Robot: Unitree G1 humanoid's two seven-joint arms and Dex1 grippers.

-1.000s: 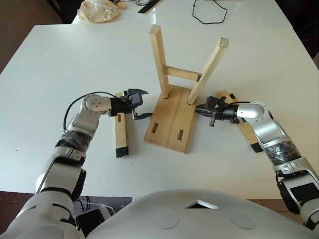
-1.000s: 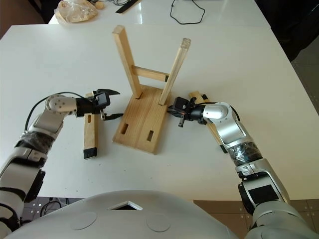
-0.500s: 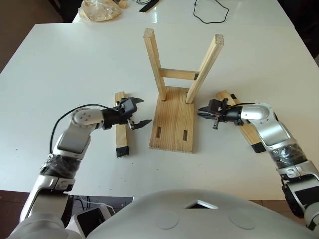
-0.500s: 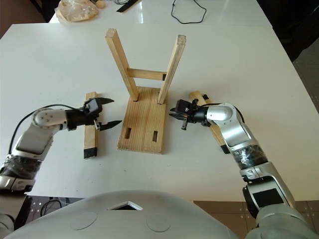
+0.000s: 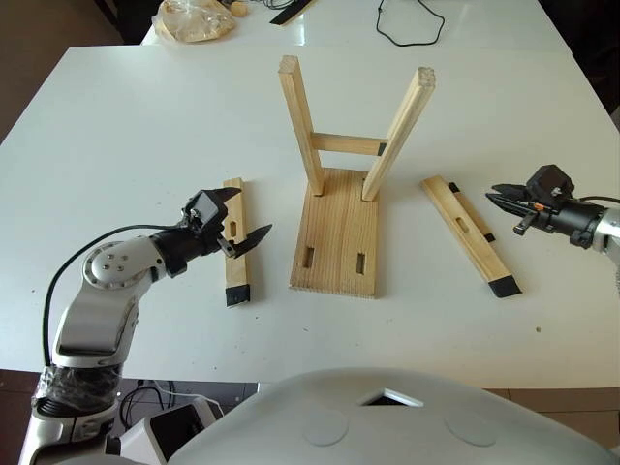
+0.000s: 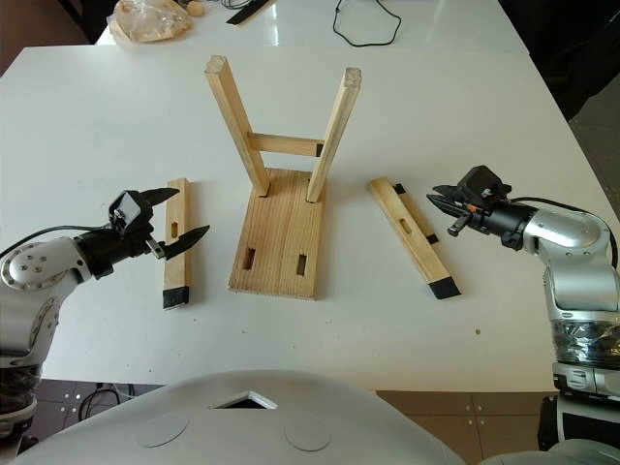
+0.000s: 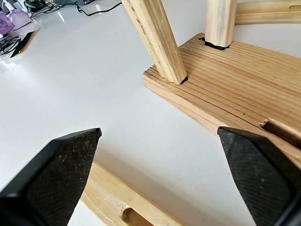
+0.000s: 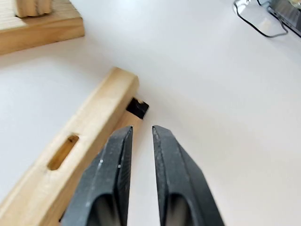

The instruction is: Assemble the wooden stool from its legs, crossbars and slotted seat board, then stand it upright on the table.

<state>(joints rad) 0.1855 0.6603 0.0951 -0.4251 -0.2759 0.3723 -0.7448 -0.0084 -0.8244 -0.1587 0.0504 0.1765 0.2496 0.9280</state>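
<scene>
On table [image 5: 116, 116] — grooved wooden seat board [image 5: 334, 242]; left gripper [image 5: 251, 212] spread, right gripper [image 5: 494, 197] barely parted.

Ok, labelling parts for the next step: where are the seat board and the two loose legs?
Seat board [image 5: 334, 232], left eye view, bare middle.
Left loose leg [image 5: 236, 271], left eye view, near half.
Right loose leg [image 5: 470, 235], left eye view, middle.

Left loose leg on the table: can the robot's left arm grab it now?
Probably yes. The left gripper hangs open right by that leg, and nothing lies between them; the seat board sits off to the side.
</scene>
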